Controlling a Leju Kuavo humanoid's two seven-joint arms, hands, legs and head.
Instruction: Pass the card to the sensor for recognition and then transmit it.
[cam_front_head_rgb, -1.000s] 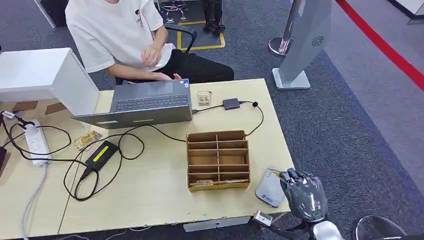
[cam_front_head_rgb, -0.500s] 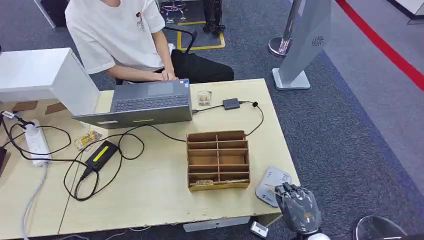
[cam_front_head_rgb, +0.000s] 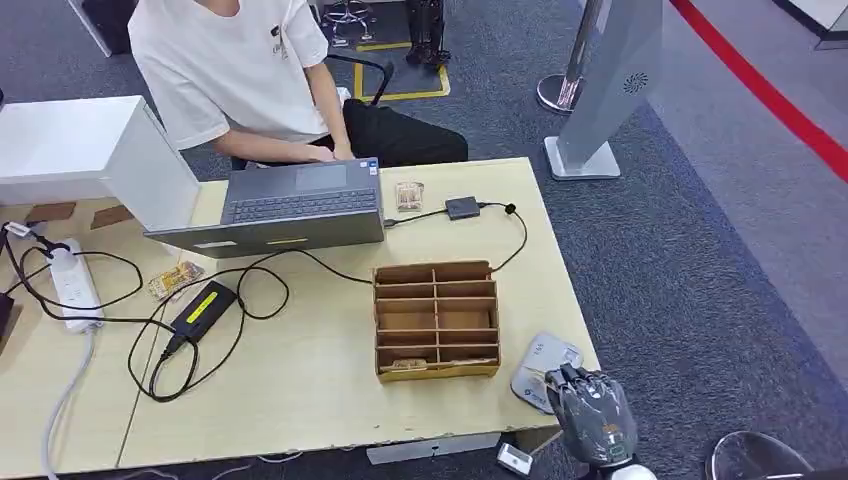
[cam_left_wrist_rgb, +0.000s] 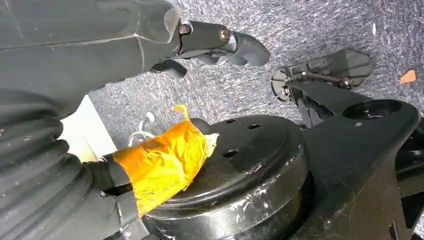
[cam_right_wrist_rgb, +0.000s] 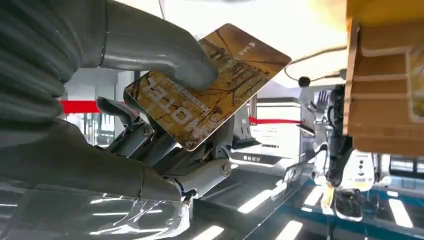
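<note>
Right hand (cam_right_wrist_rgb: 165, 100) pinches flat glossy brown card (cam_right_wrist_rgb: 207, 85); rounded grey sensor (cam_front_head_rgb: 540, 365) near.

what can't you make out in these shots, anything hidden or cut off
- Card: in the head view the right hand hides it; whether it touches the sensor is unclear.
- Card's print: partly under the thumb in the right wrist view.
- Left hand: its fingers, past the dark cover in the left wrist view, cannot be judged.
- Organizer: cards in its front slots too small to read.
</note>
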